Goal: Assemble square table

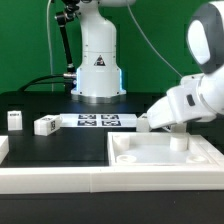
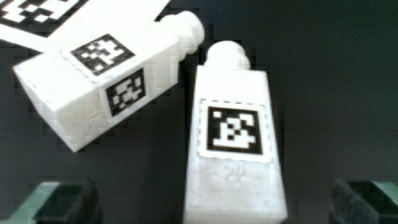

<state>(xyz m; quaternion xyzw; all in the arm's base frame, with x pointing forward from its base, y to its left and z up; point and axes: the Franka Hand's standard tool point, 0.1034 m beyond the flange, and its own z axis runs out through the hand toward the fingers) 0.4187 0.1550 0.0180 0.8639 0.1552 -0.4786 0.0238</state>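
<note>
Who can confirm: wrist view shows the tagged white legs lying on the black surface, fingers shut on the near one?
Not quite. The wrist view shows the fingers open, one on either side of the near leg with a gap on both sides. The rest holds: the near leg and the other leg lie on the black surface.

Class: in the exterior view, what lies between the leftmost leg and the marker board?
Another white leg lies between the leftmost leg and the marker board; the exterior view shows it.
</note>
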